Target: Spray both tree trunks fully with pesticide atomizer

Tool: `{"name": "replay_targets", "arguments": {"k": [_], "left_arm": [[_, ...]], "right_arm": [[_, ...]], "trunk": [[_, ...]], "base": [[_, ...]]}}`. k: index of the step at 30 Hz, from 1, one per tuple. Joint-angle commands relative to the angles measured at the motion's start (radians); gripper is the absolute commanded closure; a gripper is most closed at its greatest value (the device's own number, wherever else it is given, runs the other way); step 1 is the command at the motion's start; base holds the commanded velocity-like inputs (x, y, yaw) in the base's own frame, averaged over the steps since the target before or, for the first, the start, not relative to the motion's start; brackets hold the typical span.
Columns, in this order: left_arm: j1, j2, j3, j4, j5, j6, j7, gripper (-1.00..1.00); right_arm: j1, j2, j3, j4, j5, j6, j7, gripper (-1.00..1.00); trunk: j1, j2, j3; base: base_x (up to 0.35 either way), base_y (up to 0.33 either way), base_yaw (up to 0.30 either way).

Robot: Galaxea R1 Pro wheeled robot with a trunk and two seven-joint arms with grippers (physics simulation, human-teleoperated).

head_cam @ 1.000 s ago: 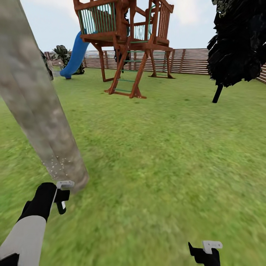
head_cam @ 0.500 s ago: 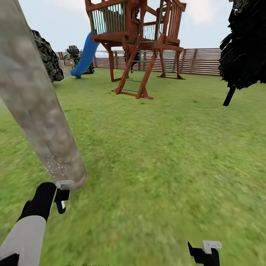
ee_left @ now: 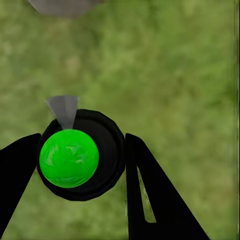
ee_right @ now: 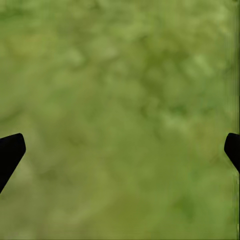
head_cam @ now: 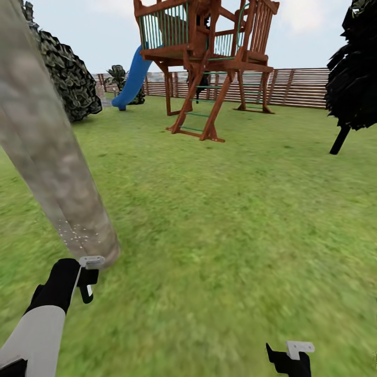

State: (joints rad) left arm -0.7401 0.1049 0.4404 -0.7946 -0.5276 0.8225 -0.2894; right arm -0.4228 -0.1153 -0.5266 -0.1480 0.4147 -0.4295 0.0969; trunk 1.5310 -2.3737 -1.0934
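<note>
Camera panned left; left gripper [ee_left: 80, 165] clamps atomizer [ee_left: 75, 155] beside trunk [head_cam: 47, 152].

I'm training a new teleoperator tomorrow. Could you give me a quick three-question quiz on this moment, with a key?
1. True or false: the right gripper is open over the grass.
2. What sits between the left gripper fingers? A) the pesticide atomizer, dark with a green top; B) a branch; C) nothing.
3. Fill in: white specks dot the tree trunk near its ____.
Key: 1 true; 2 A; 3 base.
</note>
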Motion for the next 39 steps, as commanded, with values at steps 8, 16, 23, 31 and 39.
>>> {"name": "replay_targets", "arguments": {"k": [8, 16, 23, 31, 39], "left_arm": [[-0.001, -0.001, 0.002, -0.002, -0.012, 0.003, -0.010, 1.00], [-0.001, 0.007, 0.009, -0.006, -0.018, 0.003, -0.010, 1.00], [0.019, 0.005, 0.039, -0.013, -0.016, 0.001, -0.010, 1.00], [0.019, 0.001, 0.040, -0.014, -0.014, 0.001, -0.010, 1.00], [0.019, 0.000, 0.040, -0.014, -0.013, 0.001, -0.010, 1.00]], "right_arm": [[-0.001, 0.000, -0.009, 0.001, 0.004, -0.003, 0.007, -1.00], [-0.001, 0.000, -0.009, 0.001, 0.004, -0.003, 0.007, -1.00], [-0.001, 0.000, -0.009, 0.001, 0.004, -0.003, 0.007, -1.00], [-0.001, 0.000, -0.009, 0.001, 0.004, -0.003, 0.007, -1.00], [-0.001, 0.000, -0.009, 0.002, 0.004, -0.003, 0.007, -1.00]], "trunk": [[0.000, 0.000, -0.001], [0.000, 0.000, -0.001], [0.000, 0.000, -0.001], [0.000, 0.000, -0.001], [0.000, 0.000, -0.001]], "base": [[0.121, -0.265, 0.242], [0.120, -0.265, 0.276], [0.126, -0.265, 0.231], [0.137, -0.265, 0.010], [0.137, -0.265, 0.027]]}}
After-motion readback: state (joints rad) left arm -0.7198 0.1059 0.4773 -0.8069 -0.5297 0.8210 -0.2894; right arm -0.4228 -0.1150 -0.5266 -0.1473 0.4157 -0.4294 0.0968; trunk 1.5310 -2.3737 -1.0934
